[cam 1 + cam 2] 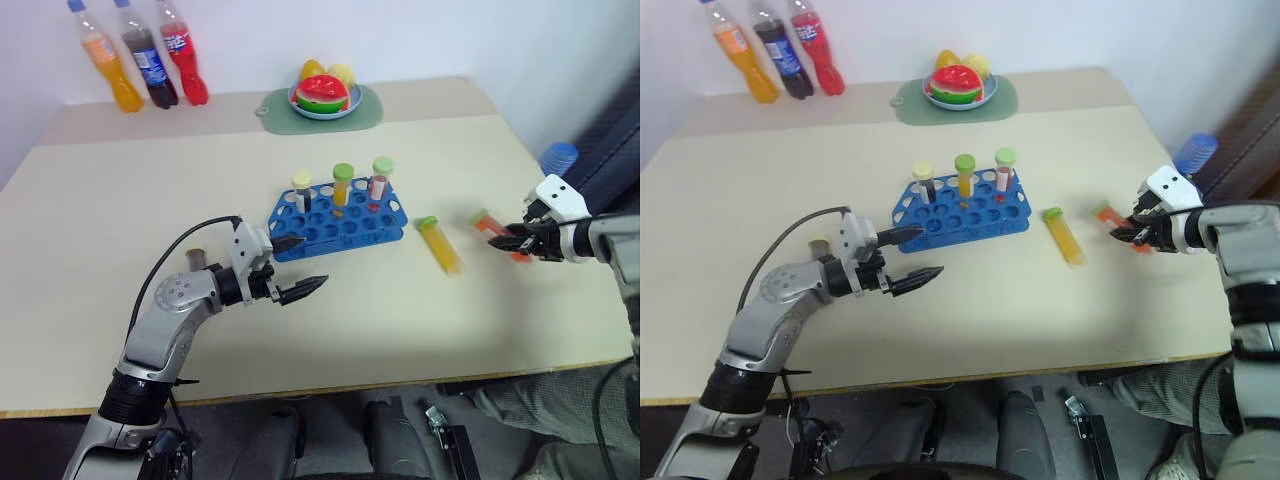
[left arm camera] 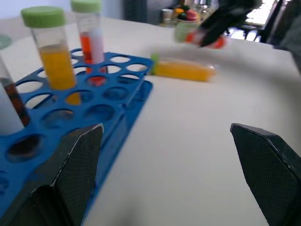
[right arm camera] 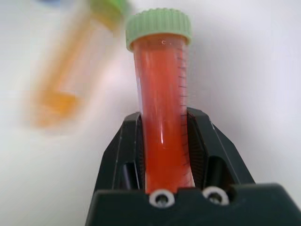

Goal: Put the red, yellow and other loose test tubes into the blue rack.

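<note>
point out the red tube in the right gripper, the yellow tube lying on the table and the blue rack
red tube (image 3: 162,122): right wrist view, middle of its body
yellow tube (image 1: 441,246): left eye view, middle of its body
blue rack (image 1: 345,228): left eye view, top grid

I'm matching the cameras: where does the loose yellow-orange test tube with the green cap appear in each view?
Left eye: yellow-orange tube lies right of the blue rack.
Right eye: right of rack.
Left wrist: beyond the rack's far corner.
Right wrist: blurred, beside the held red tube.
Shared landmark: the rack.

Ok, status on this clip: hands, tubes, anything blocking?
Right hand shut on red tube. Left hand open by rack. Yellow tube loose. Nothing blocking.
</note>
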You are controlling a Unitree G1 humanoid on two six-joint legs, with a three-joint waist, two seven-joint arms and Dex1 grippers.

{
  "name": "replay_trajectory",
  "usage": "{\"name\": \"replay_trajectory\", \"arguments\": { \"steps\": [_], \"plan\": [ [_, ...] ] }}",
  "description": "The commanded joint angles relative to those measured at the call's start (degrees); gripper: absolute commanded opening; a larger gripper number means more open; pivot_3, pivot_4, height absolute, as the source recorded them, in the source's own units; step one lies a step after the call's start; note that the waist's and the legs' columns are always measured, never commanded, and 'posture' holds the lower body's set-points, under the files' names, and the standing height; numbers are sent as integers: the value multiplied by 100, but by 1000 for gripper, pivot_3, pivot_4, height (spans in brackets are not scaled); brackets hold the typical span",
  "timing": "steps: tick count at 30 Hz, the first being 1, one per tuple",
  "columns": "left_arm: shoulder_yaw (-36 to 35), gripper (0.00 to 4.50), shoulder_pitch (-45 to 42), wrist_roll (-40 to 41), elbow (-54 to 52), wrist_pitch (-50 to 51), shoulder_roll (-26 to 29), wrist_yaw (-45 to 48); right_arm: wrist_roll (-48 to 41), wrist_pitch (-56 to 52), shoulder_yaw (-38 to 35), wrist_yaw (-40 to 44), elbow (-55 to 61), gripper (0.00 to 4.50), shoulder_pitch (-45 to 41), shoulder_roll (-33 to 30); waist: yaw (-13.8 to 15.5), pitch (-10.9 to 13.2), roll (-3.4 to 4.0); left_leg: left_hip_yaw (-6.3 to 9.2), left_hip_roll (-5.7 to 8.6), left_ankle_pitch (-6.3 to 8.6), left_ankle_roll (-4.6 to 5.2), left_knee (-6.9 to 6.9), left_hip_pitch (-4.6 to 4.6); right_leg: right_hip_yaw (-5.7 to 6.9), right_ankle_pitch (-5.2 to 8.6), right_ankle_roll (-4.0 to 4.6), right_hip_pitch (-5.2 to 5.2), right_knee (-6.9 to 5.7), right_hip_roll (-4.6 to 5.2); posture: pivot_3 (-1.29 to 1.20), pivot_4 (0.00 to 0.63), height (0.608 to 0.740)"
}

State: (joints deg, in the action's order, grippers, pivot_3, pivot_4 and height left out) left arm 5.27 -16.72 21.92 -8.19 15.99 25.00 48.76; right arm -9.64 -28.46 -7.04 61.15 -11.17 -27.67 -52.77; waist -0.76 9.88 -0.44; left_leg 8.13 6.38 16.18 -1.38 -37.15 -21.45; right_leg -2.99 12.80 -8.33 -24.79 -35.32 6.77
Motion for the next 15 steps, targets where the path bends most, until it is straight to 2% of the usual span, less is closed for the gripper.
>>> {"name": "replay_trajectory", "arguments": {
  "steps": [1, 5, 9, 15],
  "plan": [
    [-61, 4500, -132, -174, 232, -289, -149, -193, -579, 707, -804, -873, 1356, 753, 163, 799, -47, 0, 0, -6, -3, 7, 12, -1, 9, -3, -4, 0, 6, -2, -2, 0, 150, 740],
    [-53, 4500, -321, -277, 580, -519, -400, -312, -535, 1423, -623, -1901, 1648, 753, 199, 2131, 14, -5, -7, -1, -9, 2, 4, -6, 13, 1, -11, 6, 10, -5, -12, 0, 150, 740],
    [-83, 4500, -479, -300, 788, -658, -516, -330, -135, 2486, -275, -2917, 1075, 753, -25, 3323, 23, -4, -8, 2, -2, -6, -10, -8, 3, 0, -13, 6, 2, -2, -3, 0, 150, 740],
    [-271, 4500, -603, -212, 967, -735, -561, -373, 206, 4049, -21, -3626, -316, 753, -291, 4196, -11, -5, -8, 1, -2, -7, -11, -4, 5, 1, -14, 6, -3, -4, -5, 0, 150, 740]
  ]
}}
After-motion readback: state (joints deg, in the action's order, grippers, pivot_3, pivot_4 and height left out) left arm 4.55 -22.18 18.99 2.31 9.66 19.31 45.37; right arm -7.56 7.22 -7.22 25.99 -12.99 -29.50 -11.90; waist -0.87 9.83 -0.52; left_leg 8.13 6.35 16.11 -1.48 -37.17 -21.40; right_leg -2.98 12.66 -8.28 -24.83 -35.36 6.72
